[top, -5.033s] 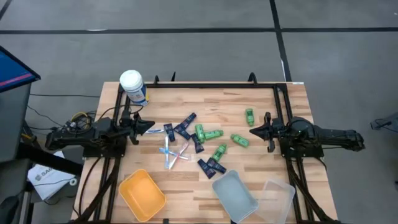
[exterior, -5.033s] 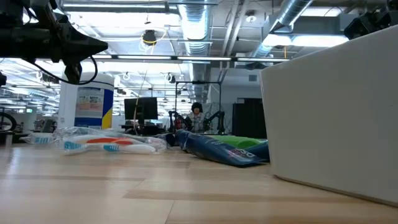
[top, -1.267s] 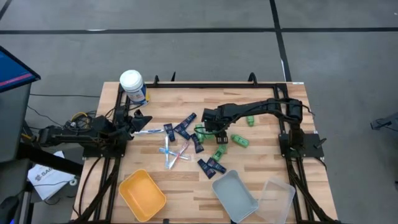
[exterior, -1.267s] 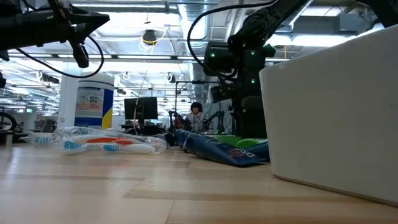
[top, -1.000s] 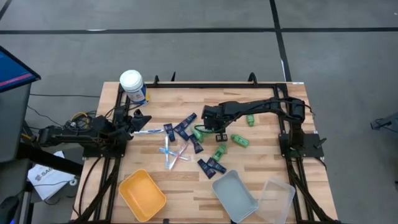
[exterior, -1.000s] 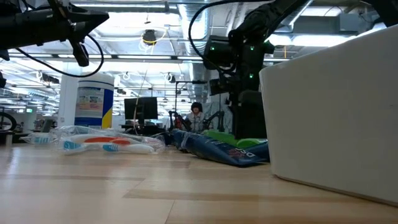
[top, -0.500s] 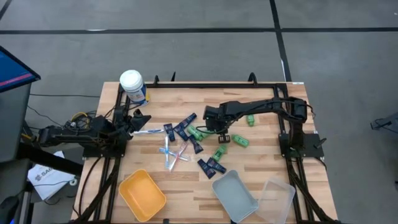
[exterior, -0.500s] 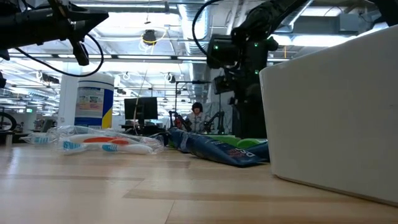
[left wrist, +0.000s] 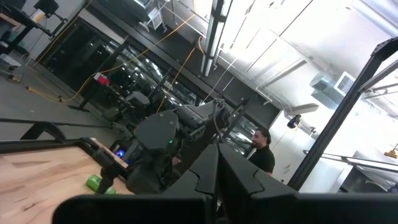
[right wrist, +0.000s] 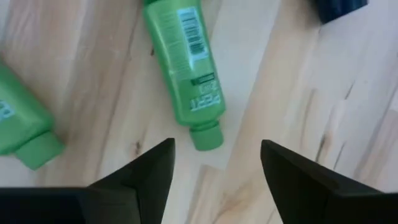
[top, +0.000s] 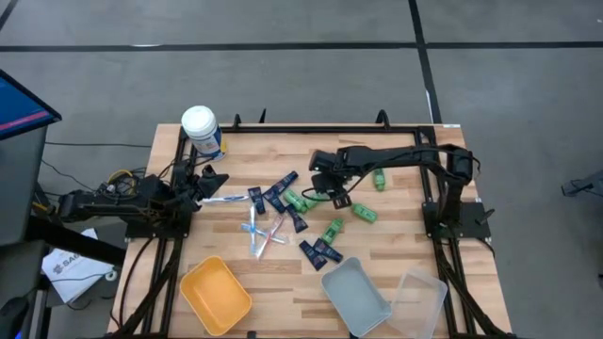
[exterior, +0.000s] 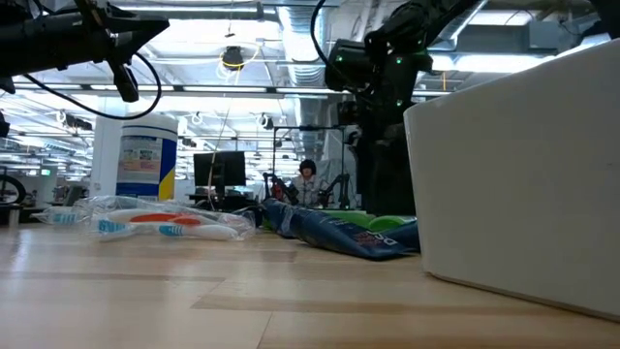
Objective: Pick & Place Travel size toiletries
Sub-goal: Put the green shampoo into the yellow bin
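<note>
The task looks barely begun: the small green bottles, dark navy flat tubes and thin toothbrush sticks all lie scattered mid-counter; the yellow plastic tub at seven o'clock and clear tray at five o'clock hold nothing; the right gripper hovers, jaws open and empty, over one green bottle; the left gripper waits at nine o'clock, jaws closed.

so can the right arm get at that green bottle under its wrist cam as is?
Probably yes. The right gripper hangs just above the green bottle with its jaws apart, bare wood around the cap. A second green bottle lies apart, clear of the way.
</note>
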`<state>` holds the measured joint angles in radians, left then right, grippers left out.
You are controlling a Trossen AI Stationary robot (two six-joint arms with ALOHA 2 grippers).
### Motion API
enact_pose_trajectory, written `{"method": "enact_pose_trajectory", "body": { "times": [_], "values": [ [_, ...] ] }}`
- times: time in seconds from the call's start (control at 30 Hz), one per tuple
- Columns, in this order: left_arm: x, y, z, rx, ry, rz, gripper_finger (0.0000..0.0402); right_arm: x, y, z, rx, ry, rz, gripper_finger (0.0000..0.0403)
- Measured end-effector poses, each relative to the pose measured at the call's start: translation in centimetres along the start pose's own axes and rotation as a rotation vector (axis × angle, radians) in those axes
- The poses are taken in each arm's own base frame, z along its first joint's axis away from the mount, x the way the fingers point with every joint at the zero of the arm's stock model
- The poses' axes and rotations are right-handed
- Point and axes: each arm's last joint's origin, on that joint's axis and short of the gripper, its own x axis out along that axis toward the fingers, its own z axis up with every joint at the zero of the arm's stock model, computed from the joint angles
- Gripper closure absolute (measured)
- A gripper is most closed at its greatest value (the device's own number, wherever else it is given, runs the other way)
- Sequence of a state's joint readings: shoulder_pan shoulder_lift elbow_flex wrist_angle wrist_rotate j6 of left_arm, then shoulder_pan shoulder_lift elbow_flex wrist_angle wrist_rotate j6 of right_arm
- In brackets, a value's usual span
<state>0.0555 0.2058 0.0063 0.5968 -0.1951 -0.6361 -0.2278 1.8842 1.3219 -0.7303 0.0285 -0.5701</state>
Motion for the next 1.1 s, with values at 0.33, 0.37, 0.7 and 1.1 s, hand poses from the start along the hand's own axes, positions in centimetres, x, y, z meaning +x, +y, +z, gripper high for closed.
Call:
{"method": "enact_pose_trajectory", "body": {
  "times": [0.33,0.37,0.7,1.1],
  "values": [
    [0.1,0.0,0.0,-0.004,0.001,0.004,0.04,4.3,0.1,0.5,-0.026,0.017,0.048,0.0201],
    [0.1,0.0,-0.1,-0.006,0.001,0.007,0.04,4.2,0.3,0.3,-0.018,0.034,0.057,0.0204],
    [0.4,0.2,-0.5,-0.02,0.034,0.023,0.04,5.0,0.7,0.4,0.005,0.053,0.078,0.0293],
    [0.5,0.3,-0.5,-0.02,0.034,0.024,0.04,4.9,0.9,0.1,0.228,0.1,0.085,0.0308]
  ]
}}
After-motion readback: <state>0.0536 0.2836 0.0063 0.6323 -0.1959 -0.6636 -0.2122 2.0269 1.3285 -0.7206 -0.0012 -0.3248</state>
